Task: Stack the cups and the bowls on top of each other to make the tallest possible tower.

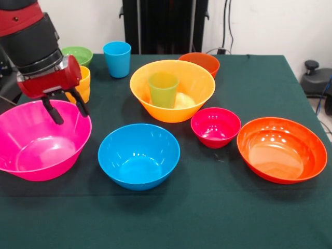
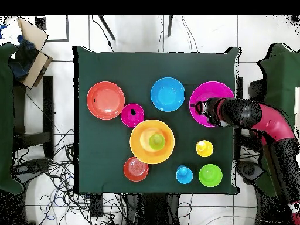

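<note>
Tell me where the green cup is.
The green cup stands upright inside the big orange bowl, mid-table in the front view, behind the blue bowl.

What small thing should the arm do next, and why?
Probably lower the open tool onto the right rim of the big glossy pink plastic bowl and close. Its two fingers hang spread just above that rim, gripping nothing.
</note>
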{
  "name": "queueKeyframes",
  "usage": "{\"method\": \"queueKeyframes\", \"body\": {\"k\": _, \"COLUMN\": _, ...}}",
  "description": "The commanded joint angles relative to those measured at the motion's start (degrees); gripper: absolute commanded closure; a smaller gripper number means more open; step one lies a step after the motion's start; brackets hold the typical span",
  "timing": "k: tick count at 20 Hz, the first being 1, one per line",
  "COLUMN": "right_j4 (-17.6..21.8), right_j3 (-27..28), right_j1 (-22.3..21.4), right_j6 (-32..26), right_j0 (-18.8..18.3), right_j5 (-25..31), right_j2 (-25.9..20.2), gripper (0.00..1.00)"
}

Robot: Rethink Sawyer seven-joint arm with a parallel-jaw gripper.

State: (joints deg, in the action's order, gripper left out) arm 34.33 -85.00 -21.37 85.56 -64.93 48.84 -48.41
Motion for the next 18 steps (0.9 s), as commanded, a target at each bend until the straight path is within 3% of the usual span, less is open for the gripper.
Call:
{"method": "queueKeyframes", "body": {"k": 1, "right_j4": 8.05, "right_j3": -5.12, "right_j1": 4.39, "right_j6": -20.24, "right_j0": -0.05, "right_j5": -6.66, "right_j2": -1.61, "gripper": 0.0}}
{"method": "queueKeyframes", "body": {"k": 12, "right_j4": 10.72, "right_j3": -9.77, "right_j1": 2.86, "right_j6": -15.4, "right_j0": -1.05, "right_j5": -9.7, "right_j2": -1.84, "gripper": 0.0}}
{"method": "queueKeyframes", "body": {"k": 18, "right_j4": 11.27, "right_j3": -7.94, "right_j1": 3.85, "right_j6": -14.82, "right_j0": 0.15, "right_j5": -9.63, "right_j2": -1.78, "gripper": 0.0}}
